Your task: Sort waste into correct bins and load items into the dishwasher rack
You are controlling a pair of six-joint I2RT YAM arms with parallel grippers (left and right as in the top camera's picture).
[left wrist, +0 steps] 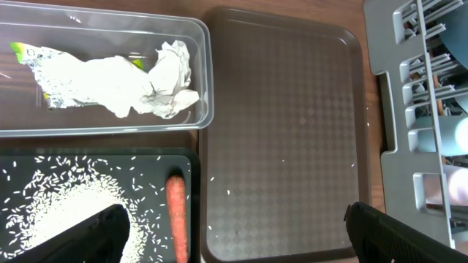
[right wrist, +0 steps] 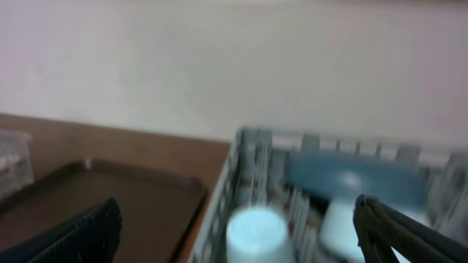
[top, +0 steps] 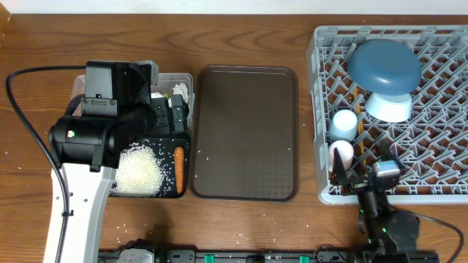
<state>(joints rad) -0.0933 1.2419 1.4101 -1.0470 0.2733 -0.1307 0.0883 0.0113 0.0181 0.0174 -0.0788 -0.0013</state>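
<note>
The clear tub holds crumpled white tissue and a green-and-yellow wrapper. Below it, the black tray holds white rice and an orange carrot. My left gripper is open and empty, hovering over the two bins. The grey rack holds the dark blue dish, light blue bowl, light blue cup, pink cup and brown chopsticks. My right gripper is open and empty at the rack's front edge, facing the cup.
The large dark brown serving tray lies between the bins and the rack, with a few rice grains on it. Loose rice grains lie scattered on the wooden table near the front left. The right wrist view is blurred.
</note>
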